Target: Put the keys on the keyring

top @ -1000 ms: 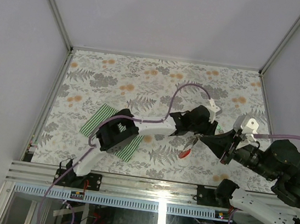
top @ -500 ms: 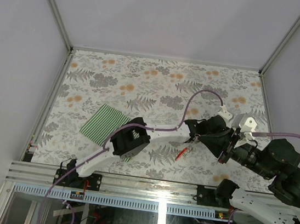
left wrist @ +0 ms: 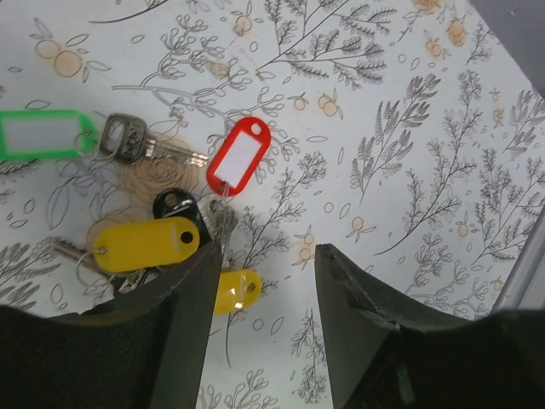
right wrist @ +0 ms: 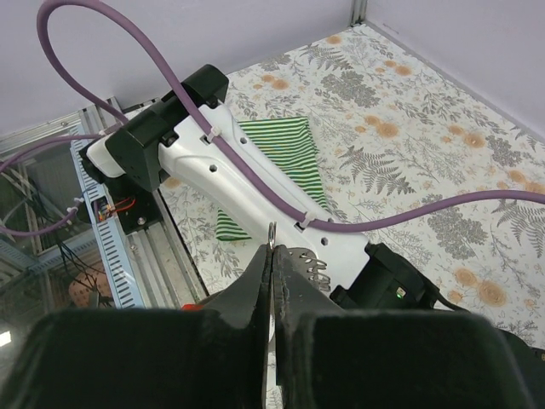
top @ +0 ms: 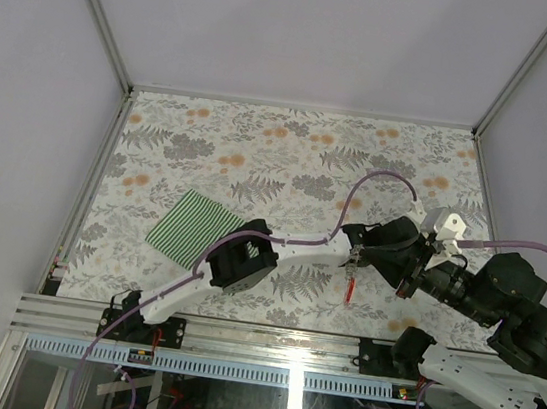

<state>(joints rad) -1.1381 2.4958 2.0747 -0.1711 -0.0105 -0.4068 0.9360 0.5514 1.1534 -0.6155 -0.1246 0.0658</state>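
Now that the left arm (top: 293,245) has edged rightward, still partly over the striped cloth (top: 193,222), both hands meet.
The red strap (top: 348,289) hangs nearest; the right hand (right wrist: 272,256) is pressed together on the keyring (right wrist: 271,228), its thin loop seen in the right wrist and top external views. Only the left wrist view shows the keys (left wrist: 145,244) lying on the surface (left wrist: 426,128), loose under the spread left hand (left wrist: 266,256); a pick-up looks imminent.

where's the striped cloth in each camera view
Top external: striped cloth left of centre, against the elbow of the left arm.
Left wrist: not in view.
Right wrist: upper middle, partly hidden behind the left arm.
Shared landmark: the white link of the left arm, next to the cloth in both.
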